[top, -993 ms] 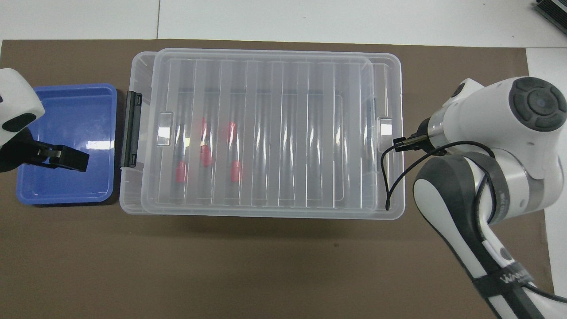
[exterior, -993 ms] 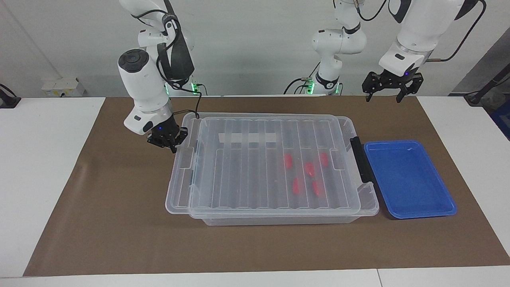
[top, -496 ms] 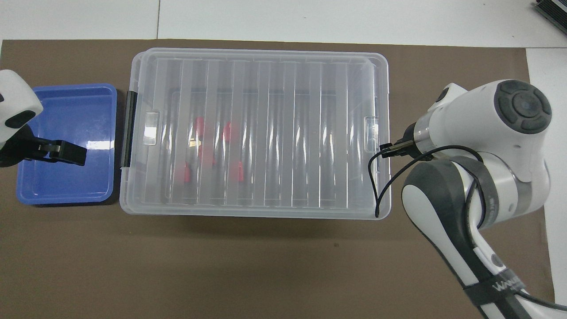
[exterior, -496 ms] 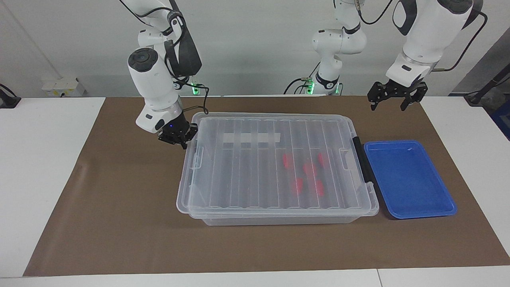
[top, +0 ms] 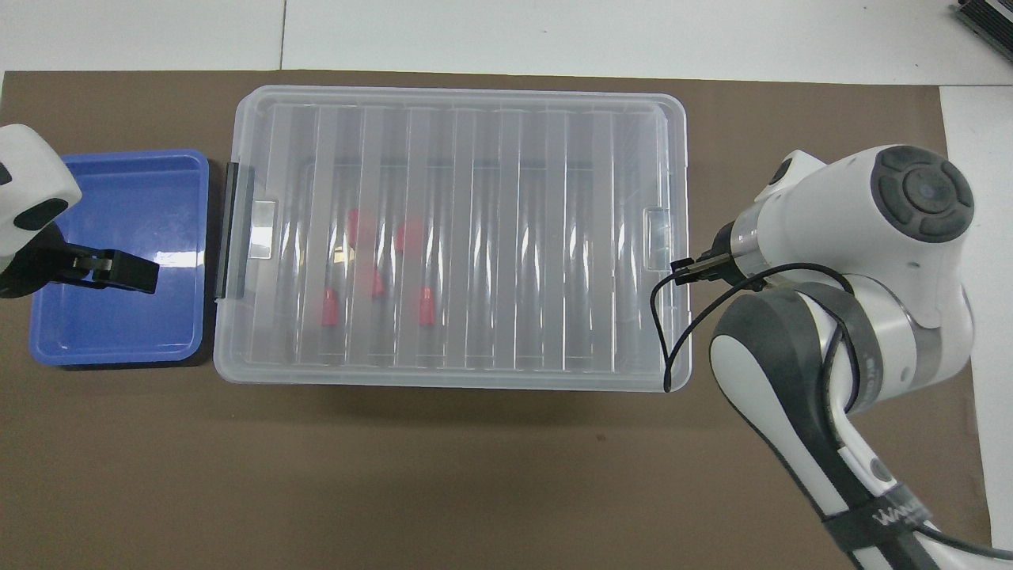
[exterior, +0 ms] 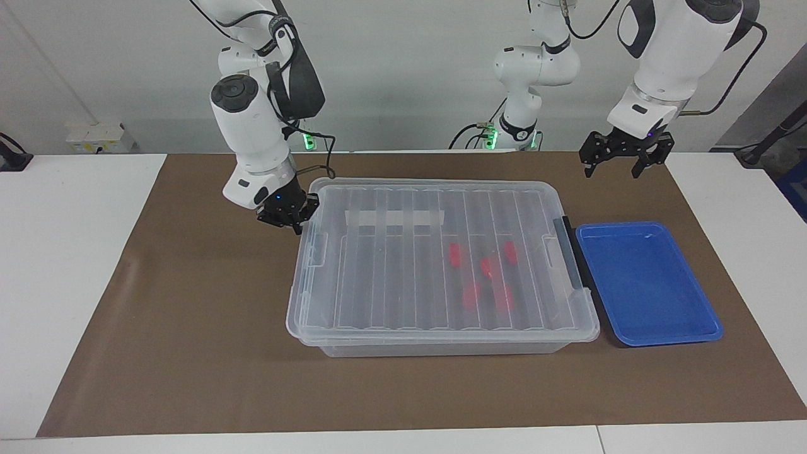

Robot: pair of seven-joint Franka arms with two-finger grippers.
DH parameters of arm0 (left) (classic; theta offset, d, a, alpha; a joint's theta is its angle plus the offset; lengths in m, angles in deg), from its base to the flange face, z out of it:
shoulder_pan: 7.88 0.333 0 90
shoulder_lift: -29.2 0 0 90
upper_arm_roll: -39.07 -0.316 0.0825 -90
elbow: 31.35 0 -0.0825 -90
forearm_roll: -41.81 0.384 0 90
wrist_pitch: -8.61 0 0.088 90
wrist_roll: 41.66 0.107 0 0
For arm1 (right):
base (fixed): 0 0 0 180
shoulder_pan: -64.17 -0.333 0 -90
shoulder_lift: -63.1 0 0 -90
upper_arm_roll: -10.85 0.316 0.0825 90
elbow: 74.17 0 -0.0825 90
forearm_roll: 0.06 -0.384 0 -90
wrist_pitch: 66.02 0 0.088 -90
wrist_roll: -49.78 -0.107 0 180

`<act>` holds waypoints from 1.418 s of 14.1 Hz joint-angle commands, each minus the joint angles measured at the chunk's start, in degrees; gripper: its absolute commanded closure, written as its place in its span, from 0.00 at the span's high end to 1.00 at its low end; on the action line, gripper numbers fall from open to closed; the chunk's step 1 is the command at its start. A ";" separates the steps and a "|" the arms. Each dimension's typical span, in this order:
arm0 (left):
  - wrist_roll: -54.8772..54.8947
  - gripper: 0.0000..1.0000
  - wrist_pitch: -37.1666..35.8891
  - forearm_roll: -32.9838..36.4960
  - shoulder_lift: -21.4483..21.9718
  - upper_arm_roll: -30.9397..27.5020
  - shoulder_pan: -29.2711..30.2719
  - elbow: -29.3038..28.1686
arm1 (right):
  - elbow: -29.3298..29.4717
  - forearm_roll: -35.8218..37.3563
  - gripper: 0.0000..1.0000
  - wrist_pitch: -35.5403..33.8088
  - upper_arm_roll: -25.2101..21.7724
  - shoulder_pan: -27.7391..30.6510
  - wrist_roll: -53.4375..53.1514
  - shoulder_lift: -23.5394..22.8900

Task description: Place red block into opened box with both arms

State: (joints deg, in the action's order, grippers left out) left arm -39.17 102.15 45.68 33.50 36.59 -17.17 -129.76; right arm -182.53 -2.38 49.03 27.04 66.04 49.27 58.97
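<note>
The clear box [exterior: 441, 345] [top: 451, 378] lies mid-mat with its ribbed lid [exterior: 391, 271] [top: 506, 237] squarely over it. Several red blocks [exterior: 488, 267] [top: 329, 307] lie inside under the lid, toward the end with the black handle [exterior: 570, 258] [top: 224, 229]. My right gripper [exterior: 295, 223] [top: 687, 269] is shut, low against the lid's end edge at the right arm's end. My left gripper [exterior: 615, 165] [top: 119, 273] hangs open with nothing in it, up in the air over the blue tray's edge.
A shallow blue tray [exterior: 649, 284] [top: 119, 214] lies beside the box's handle end, with nothing in it. A brown mat [exterior: 189, 328] covers the table. The right arm's cable [top: 665, 332] drapes over the box's corner.
The lid has slid toward the left arm's end with my shut right gripper following at its end edge; it now sits square on the box. My left gripper shifted only slightly.
</note>
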 commanded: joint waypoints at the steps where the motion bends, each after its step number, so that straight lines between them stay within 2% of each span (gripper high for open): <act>1: 0.86 1.00 0.58 -0.62 0.97 0.54 -0.38 -0.47 | 0.25 -1.81 0.00 -0.61 0.34 1.20 0.60 1.05; 6: 0.77 1.00 0.50 -0.62 0.97 1.42 -0.03 -0.65 | 0.34 -1.11 0.00 -1.75 -0.28 5.15 0.25 3.24; 10: 0.68 1.00 0.58 -0.62 0.97 1.24 0.50 -0.65 | 0.78 -0.41 0.00 -4.56 -0.46 8.85 -4.93 5.70; 13: 0.59 1.00 0.41 -0.62 0.97 0.89 0.58 -0.73 | 4.03 2.75 0.00 -8.52 -0.28 9.91 -7.58 5.19; 18: 0.59 1.00 0.23 -0.62 0.97 0.80 0.58 -0.73 | 6.23 3.37 0.00 -9.14 -0.19 9.47 -8.64 5.09; 20: 0.59 1.00 0.23 -0.62 0.97 0.80 0.67 -0.73 | 10.43 5.91 0.00 -13.25 0.07 9.12 -9.33 4.22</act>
State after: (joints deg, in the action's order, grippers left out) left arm -39.09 102.16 45.67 33.55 37.35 -17.11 -129.72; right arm -176.51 1.07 39.67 26.34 75.09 42.11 64.21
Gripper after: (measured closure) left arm 0.000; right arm 0.991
